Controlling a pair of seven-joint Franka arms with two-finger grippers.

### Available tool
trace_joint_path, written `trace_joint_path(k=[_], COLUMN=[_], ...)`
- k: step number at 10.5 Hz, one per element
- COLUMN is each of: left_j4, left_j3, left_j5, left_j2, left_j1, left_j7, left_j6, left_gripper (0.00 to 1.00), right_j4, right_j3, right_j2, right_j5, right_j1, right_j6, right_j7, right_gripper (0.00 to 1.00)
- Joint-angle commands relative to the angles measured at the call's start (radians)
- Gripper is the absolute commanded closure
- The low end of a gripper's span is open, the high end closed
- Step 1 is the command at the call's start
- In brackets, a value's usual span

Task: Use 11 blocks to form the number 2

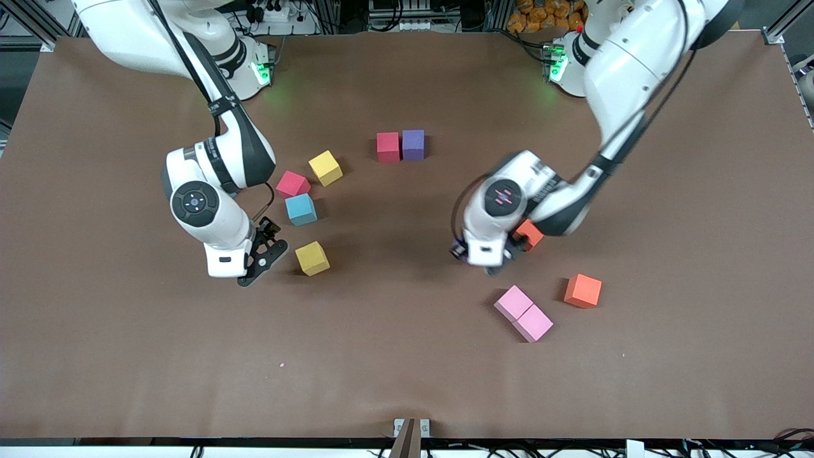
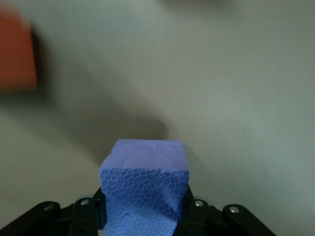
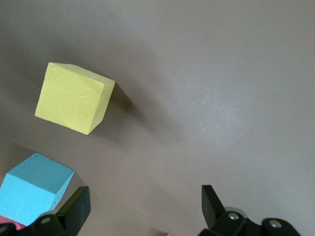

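Pinching a purple block (image 2: 145,189), the left gripper (image 1: 489,257) is risking slippage from its shallow hold; the right gripper (image 1: 264,254) is waiting, spread, beside a yellow block (image 1: 312,258).

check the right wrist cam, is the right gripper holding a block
No, the right gripper is open with bare table between its fingers; the yellow cube and sky-blue cube lie apart from it.

Even overhead light, soft shadows under cubes on the brown matte table (image 1: 407,356); motion blur smearing the left arm's end effector (image 1: 486,257); left wrist view hazy.
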Motion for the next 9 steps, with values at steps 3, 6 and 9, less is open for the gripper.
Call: trace_joint_path(k=[3, 6, 9], left_j4=[-0.205, -0.378, -0.547], left_j3=[-0.108, -0.189, -0.313], left_j5=[-0.004, -0.004, -0.002], left_j2=[-0.123, -0.221, -0.290], left_j1=[0.008, 0.055, 0.173], left_j7=[-0.392, -0.682, -0.813], left_j6=[-0.058, 0.012, 0.124], left_gripper=[0.72, 0.76, 0.77], right_j4=[0.016, 0.016, 0.016], right_j3=[0.010, 0.008, 0.008], right_j2=[0.007, 0.007, 0.007], right_j5=[0.002, 0.002, 0.002], right_j1=[-0.012, -0.012, -0.012], right_j6=[-0.004, -0.002, -0.001], right_j7=[0.016, 0.016, 0.016], right_gripper=[0.00, 0.00, 0.00])
